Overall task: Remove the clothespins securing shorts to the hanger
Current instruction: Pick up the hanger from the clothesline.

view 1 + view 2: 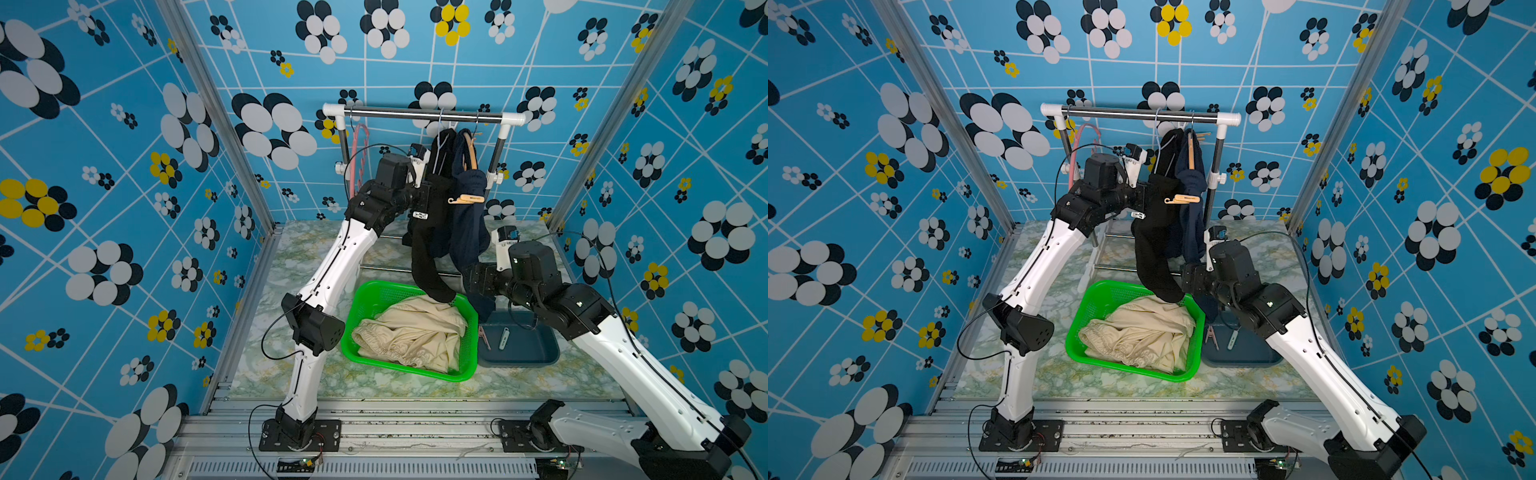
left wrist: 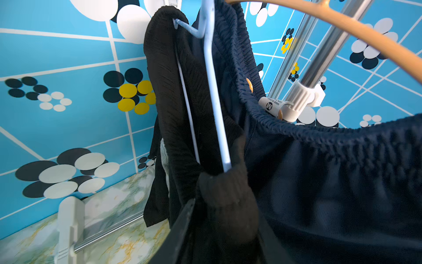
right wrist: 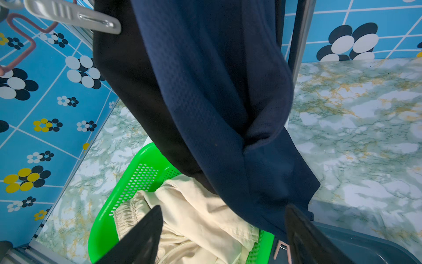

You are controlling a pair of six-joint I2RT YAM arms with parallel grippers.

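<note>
The left end effector [image 2: 228,205] was clenched on the black shorts [image 2: 173,96] at the pale hanger's [image 2: 212,91] end. The right end effector [image 3: 223,206] stood released near the navy shorts [image 3: 205,91].

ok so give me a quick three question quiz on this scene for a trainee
1. True or false: the beige shorts lie in the green basket.
2. Which shorts hang at the clothes rack? A) beige only B) the black shorts and the navy shorts C) none
3. Fill in: the number of clothespins showing in the dark blue bin is ___.
Key: 1 true; 2 B; 3 two.
</note>
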